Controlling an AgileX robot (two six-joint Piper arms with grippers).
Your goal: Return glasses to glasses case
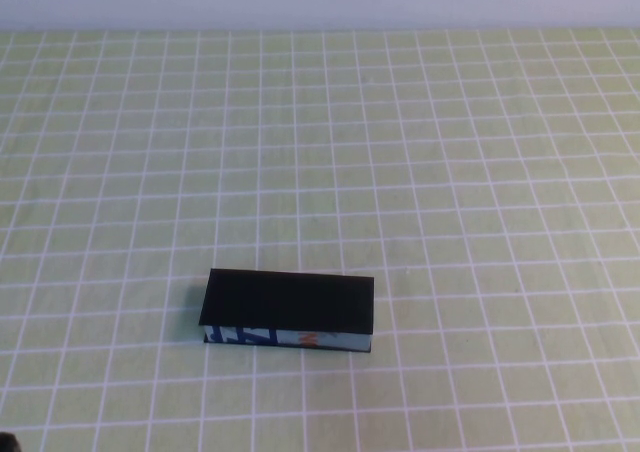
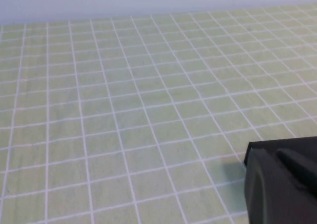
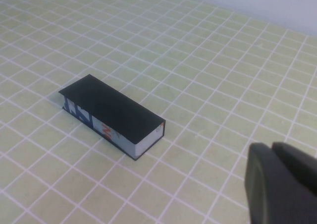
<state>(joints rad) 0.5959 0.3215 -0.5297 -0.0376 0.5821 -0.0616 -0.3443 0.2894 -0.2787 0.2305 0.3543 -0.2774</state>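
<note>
I saw the case [image 1: 288, 300] shut, near-centre; no glasses visible. Left gripper [image 2: 282, 184] and right gripper [image 3: 282, 187] hung clear, finger state untellable. Risk: glasses perhaps not inside.

Lighting: even and bright, diffuse, no glare recorded on the green checked cloth [image 1: 450, 172]. Shadows: a thin dark edge is seen under the near side of the glasses case [image 1: 288, 302]; a soft shadow is cast beside the left gripper [image 2: 282, 182]. Focus: mildly soft throughout; the right gripper [image 3: 282, 187] is rendered as a blurred dark mass. The lid is shown featureless black.
</note>
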